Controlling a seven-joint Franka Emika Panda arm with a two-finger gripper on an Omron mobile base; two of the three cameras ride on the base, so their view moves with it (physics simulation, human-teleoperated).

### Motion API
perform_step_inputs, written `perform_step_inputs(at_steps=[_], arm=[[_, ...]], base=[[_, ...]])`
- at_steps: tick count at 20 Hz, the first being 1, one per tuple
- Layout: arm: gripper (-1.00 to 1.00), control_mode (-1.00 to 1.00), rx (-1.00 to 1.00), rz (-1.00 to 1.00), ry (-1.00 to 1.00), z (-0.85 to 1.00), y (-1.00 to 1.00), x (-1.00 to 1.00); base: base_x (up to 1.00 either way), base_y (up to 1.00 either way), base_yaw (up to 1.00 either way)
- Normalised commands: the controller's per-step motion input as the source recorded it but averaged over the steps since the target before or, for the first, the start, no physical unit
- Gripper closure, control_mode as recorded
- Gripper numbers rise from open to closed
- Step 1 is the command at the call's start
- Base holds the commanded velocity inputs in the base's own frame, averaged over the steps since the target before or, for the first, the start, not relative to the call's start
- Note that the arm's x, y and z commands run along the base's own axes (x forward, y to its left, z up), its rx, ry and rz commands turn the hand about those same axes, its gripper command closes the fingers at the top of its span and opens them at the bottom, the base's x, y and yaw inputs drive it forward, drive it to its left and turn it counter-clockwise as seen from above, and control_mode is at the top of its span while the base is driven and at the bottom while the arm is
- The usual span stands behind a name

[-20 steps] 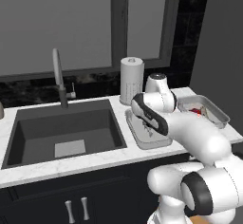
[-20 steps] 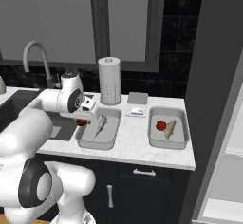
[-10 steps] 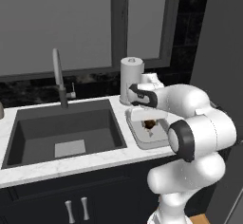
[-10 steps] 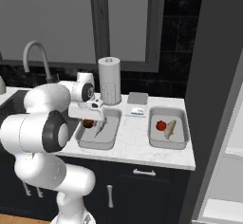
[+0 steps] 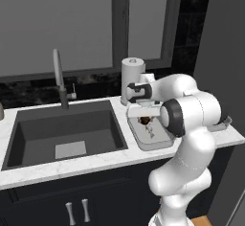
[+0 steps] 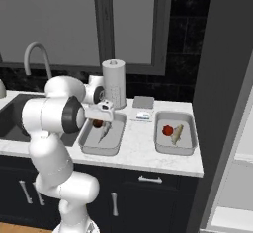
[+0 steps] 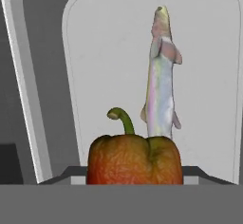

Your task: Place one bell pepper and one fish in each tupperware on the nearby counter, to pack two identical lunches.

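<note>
The gripper (image 6: 104,122) clamps a wrinkled bell pepper (image 7: 135,160) over the smooth tupperware (image 7: 199,42) holding a slender fish (image 7: 161,90).

Light is even and flat across the rendered kitchen, moderately dim, with no clear source and no glare. The white marbled stone counter (image 5: 72,163) is the brightest surface; the dark inset sink basin (image 5: 67,131) and black tiled backsplash (image 6: 188,39) sink into near-black. Shadows are soft and faint. Base views are slightly soft and coarse. In the hand view the wrinkled red-orange bell pepper (image 7: 135,159) and pale iridescent fish (image 7: 161,95) look sharp, evenly lit.
</note>
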Motion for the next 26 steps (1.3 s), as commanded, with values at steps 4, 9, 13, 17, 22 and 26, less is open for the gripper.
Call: perform_step_inputs(at_steps=[4, 9, 13, 17, 22, 26], arm=[[1.0, -1.0, 0.02, 0.0, -0.02, -0.19, 0.0, 0.09], [1.0, -1.0, 0.0, 0.0, 0.04, -0.41, 0.0, 0.0], [1.0, -1.0, 0.0, 0.0, 0.0, -0.34, 0.0, 0.0], [-1.0, -1.0, 0.0, 0.0, 0.0, 0.0, 0.0, 0.0], [-1.0, -1.0, 0.0, 0.0, 0.0, 0.02, 0.0, 0.0], [-1.0, -1.0, 0.0, 0.0, 0.0, 0.1, -0.01, 0.0]], base=[[0.0, 0.0, 0.0], [0.0, 0.0, 0.0], [0.0, 0.0, 0.0], [0.0, 0.0, 0.0], [0.0, 0.0, 0.0], [0.0, 0.0, 0.0]])
